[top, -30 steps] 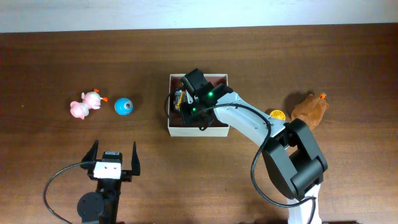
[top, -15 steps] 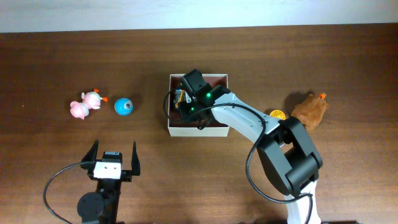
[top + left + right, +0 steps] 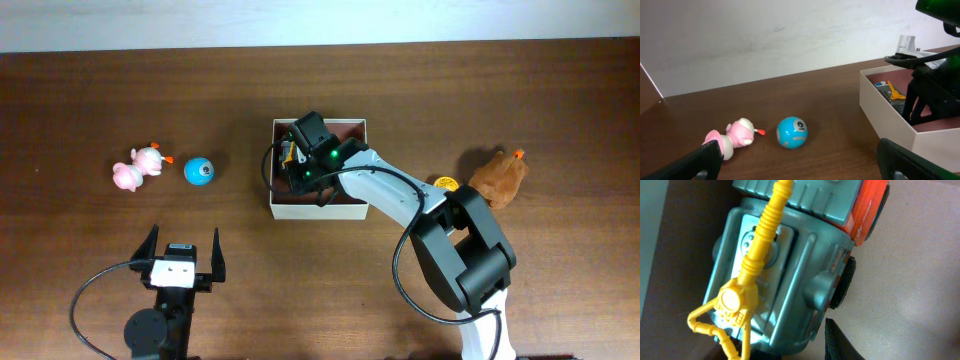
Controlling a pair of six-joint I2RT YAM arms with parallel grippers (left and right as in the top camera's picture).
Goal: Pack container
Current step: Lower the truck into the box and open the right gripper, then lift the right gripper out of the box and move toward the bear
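The container (image 3: pixel 318 211), a square cream-walled box with a reddish-brown floor, sits mid-table. In the left wrist view its near wall (image 3: pixel 885 112) is at the right. My right gripper (image 3: pixel 300 160) reaches down into its left half, shut on a grey and orange toy truck (image 3: pixel 790 265) with a yellow crane arm. One dark finger (image 3: pixel 840 342) presses the truck's side low over the container floor (image 3: pixel 910 280). From the left wrist, part of the truck (image 3: pixel 890 92) shows inside the box. My left gripper (image 3: pixel 183 240) waits open near the front edge, nothing between its fingers (image 3: pixel 707 155).
A pink toy (image 3: pixel 137 167) and a blue ball (image 3: pixel 199 171) lie left of the container, ahead of the left gripper. A brown hen toy (image 3: pixel 498 178) and a small orange disc (image 3: pixel 445 184) lie to the right. A pale wall stands behind the table.
The right arm's elbow has swung slightly left and its wrist has barely moved inside the container with the truck still gripped. The left arm has not moved.
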